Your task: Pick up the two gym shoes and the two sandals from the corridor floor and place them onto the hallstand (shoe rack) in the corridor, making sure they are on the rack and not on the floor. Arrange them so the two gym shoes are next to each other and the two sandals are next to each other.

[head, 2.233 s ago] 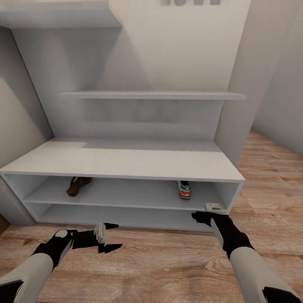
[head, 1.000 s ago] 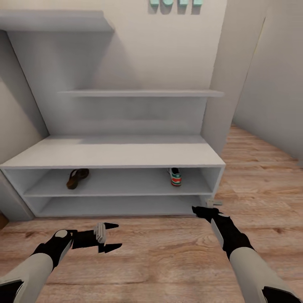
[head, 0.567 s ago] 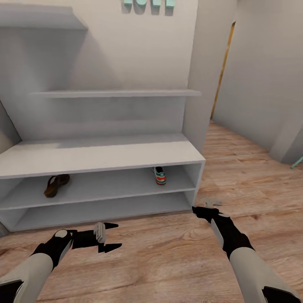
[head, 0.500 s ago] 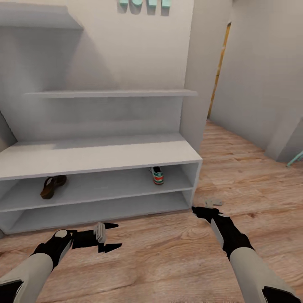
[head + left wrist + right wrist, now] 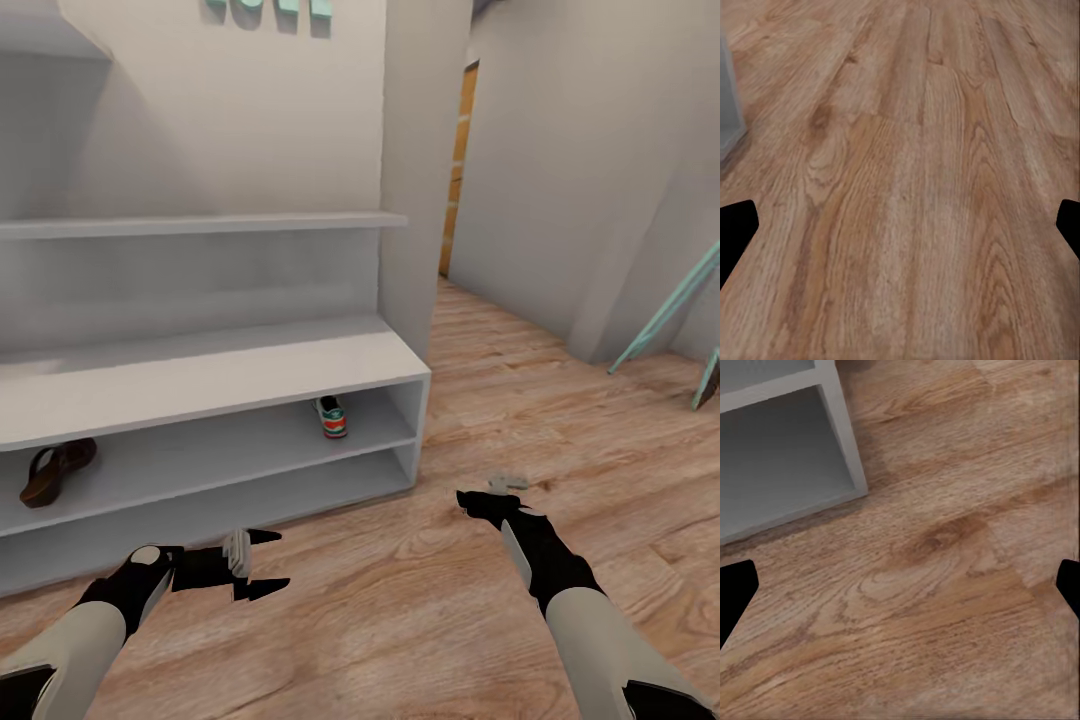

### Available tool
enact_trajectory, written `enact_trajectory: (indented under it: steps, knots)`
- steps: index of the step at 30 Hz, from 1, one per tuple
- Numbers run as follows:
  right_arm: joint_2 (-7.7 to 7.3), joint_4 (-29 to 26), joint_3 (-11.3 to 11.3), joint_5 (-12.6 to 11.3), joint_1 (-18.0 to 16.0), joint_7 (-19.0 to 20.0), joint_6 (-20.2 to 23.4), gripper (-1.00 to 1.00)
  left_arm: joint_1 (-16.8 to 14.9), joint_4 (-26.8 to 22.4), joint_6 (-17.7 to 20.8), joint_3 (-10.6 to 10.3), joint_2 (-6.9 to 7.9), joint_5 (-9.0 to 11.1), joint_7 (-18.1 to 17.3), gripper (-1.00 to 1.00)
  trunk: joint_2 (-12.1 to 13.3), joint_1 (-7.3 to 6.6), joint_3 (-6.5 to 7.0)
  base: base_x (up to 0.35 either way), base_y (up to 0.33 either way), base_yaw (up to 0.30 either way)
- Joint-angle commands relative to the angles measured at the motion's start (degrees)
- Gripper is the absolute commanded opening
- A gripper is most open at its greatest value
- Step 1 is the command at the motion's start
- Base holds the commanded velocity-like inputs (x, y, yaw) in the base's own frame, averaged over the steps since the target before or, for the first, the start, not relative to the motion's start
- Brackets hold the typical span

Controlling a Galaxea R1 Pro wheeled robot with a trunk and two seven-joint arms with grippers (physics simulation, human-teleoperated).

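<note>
Halfway through, by the look of it: one gym shoe (image 5: 331, 418) and one sandal (image 5: 55, 471) parked on the upper open shelf of the hallstand (image 5: 210, 372), well apart, the sneaker near the right end wall with heel outward, the sandal far toward nine o'clock at the picture's edge. Probably set wide like that to leave room for each partner alongside, since pairs must end up adjacent. Lower shelf slot bare as far as visible; stepped wall shelves above bare too. Left tool (image 5: 259, 565) spread wide and empty, hanging low over the corridor floor (image 5: 520, 400) at about seven o'clock in the head view; left wrist view confirming, dark fingertips at both margins with only planks between. Right tool (image 5: 490, 493) at about four o'clock, likewise carrying nothing, fingertips far apart in the right wrist view, with the rack's corner post (image 5: 847, 442) just beyond. Arms held low and forward, likely as a travel posture. Corridor opening toward one o'clock, a teal frame (image 5: 665, 320) leaning at three o'clock; remaining shoe and sandal presumably somewhere that way.
</note>
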Motion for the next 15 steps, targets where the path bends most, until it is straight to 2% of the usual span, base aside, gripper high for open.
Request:
enact_trajectory:
  steps: [1, 15]
  knots:
    - [0.05, -0.08, -0.32, 0.51, -0.01, 0.48, 0.29, 1.0, -0.02, -0.03, -0.28, 0.51, -0.06, -0.49, -0.22, 1.0, -0.02, -0.01, -0.05, 0.0, 0.0, -0.3]
    - [0.05, -0.1, -0.32, 0.48, -0.03, 0.48, 0.29, 1.0, -0.02, -0.03, -0.3, 0.44, -0.07, -0.49, -0.22, 1.0, -0.02, -0.01, -0.05, 0.0, 0.0, -0.3]
